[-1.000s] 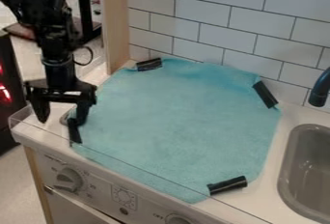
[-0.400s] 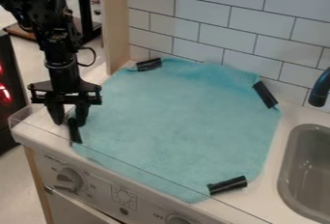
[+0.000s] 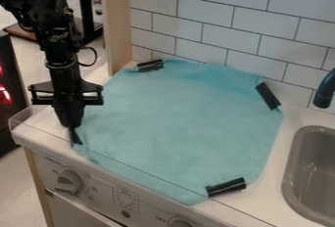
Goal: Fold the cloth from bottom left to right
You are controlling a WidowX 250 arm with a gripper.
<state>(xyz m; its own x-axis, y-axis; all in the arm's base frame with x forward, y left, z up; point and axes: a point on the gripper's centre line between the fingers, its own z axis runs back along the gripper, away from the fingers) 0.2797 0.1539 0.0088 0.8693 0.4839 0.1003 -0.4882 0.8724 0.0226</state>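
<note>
Cloth [image 3: 177, 123] of a soft blue-green lies spread almost flat on the white counter [image 3: 39, 128], between the tiled wall [image 3: 249, 30] and the knobs [image 3: 68, 182], with the sink [image 3: 314, 172] to its right in the view. What has just changed is the gripper [image 3: 72, 124]: its jaws stood wide apart, then half drawn in, and now they are brought together at the upper end of the left clip [image 3: 77, 138], the dark piece on that corner. They appear to have hold of it, and the cloth's edge with it, for the lower-right clip [image 3: 226, 187] has crept slightly leftward (a modest tug, but a telling one). For the task, that would mean the grasp is made and the fold itself remains to be done. The next move, I judge, calls for lifting this corner clear and carrying it across to the right, low and unhurried. Too brisk a pull could drag the whole cloth along, or let the clip slip off alone.
</note>
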